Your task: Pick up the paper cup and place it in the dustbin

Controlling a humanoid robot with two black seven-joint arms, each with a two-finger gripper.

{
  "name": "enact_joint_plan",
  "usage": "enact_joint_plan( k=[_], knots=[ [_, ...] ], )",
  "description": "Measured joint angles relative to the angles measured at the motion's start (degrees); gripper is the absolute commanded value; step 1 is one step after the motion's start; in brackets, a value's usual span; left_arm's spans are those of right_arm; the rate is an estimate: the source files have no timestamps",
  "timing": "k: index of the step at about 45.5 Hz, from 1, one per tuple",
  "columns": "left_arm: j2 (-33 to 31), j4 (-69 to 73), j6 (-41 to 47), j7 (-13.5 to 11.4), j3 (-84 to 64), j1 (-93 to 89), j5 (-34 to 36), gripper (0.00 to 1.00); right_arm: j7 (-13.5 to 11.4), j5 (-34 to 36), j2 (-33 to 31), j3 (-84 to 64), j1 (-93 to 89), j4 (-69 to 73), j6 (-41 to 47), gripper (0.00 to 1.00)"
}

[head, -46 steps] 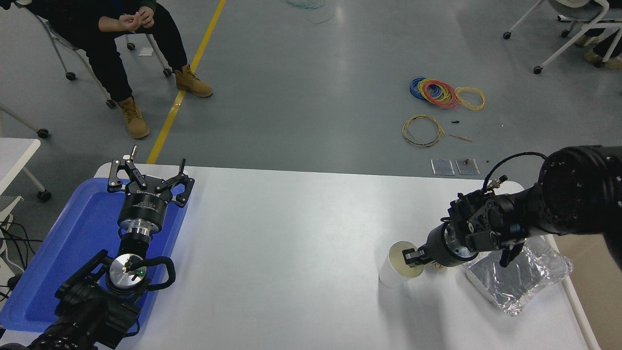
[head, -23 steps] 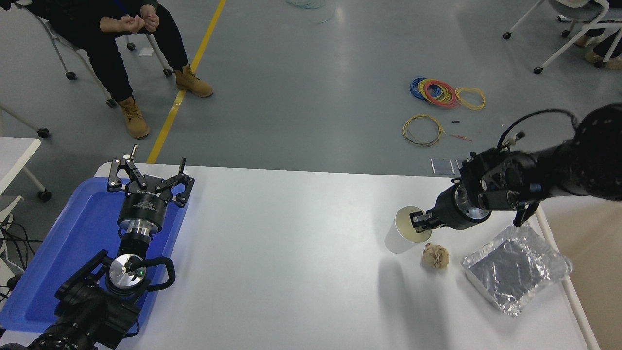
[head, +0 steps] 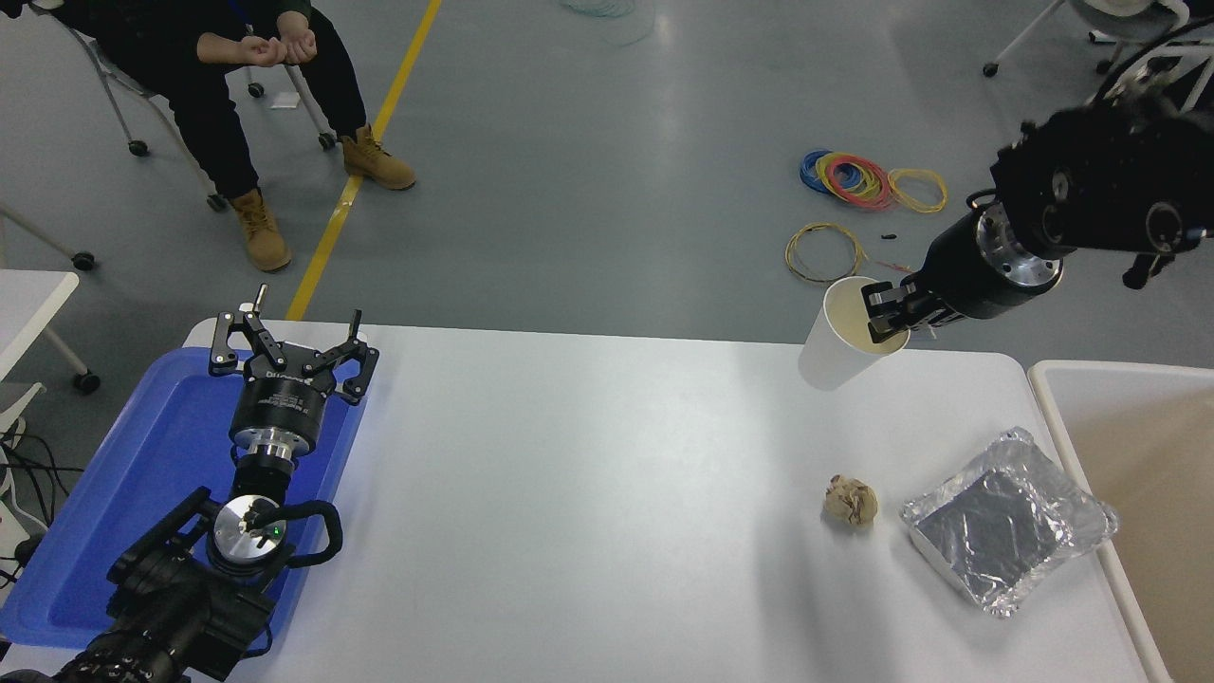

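Above table, paper cup in right tool

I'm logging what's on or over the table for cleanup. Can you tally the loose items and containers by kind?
Paper cup, gripped at the rim by the right gripper, lifted: 1
Crumpled tan paper ball: 1
Silver foil tray: 1
Blue plastic tray, under the parked left gripper: 1
Dustbin at the table's right edge: 1
Total: 5
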Motion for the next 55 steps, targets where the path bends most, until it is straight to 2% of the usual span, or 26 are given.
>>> enact_joint_plan(
  k=[17,33,43,55],
  knots=[
    [0.0,0.0,0.0,-0.1,0.0,0.0,0.0,1.0,0.0,-2.4,-3.1,0.0,7.3,2.4,4.1,0.0],
    [0.0,0.0,0.0,-0.1,0.0,0.0,0.0,1.0,-0.1,-2.8,-4.8,-0.5,6.1,0.8,4.4,0.0],
    [0.0,0.0,0.0,-0.1,0.0,0.0,0.0,1.0,-0.1,-2.9,-10.8,-2.0,2.4,-6.0,4.7,0.0],
    [0.0,0.0,0.0,-0.1,0.0,0.0,0.0,1.0,-0.3,-2.1,-20.1,-3.4,-6.4,-20.6,4.7,0.0]
  ],
)
